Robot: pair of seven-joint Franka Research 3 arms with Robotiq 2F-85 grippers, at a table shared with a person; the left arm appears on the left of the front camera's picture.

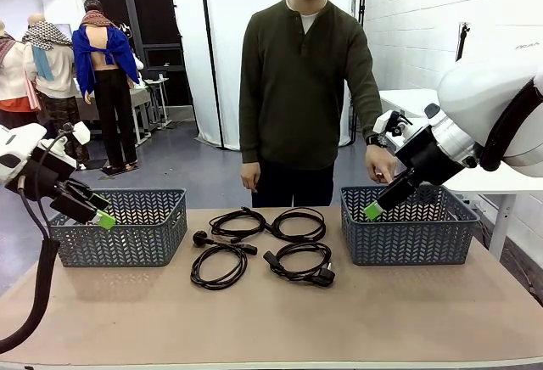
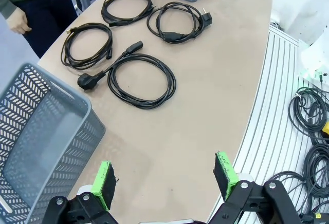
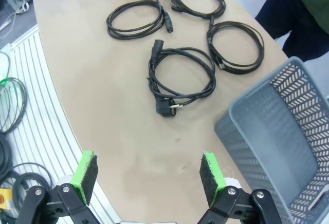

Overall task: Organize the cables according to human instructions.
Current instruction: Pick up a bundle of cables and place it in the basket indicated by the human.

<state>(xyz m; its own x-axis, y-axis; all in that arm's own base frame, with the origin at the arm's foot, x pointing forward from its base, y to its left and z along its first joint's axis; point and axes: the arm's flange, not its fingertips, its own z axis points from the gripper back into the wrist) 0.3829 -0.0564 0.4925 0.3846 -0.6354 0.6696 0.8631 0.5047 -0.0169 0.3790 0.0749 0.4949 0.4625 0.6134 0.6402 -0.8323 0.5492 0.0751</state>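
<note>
Four coiled black cables [image 1: 270,227] lying mid-table [image 1: 271,319], left basket [image 1: 127,236] and right basket [image 1: 407,238] at table's ends, left gripper [image 2: 163,161] jaws spread wide, empty, over table's left end, right gripper [image 3: 148,156] likewise over its right end, person [image 1: 297,90] at table's far edge
</note>
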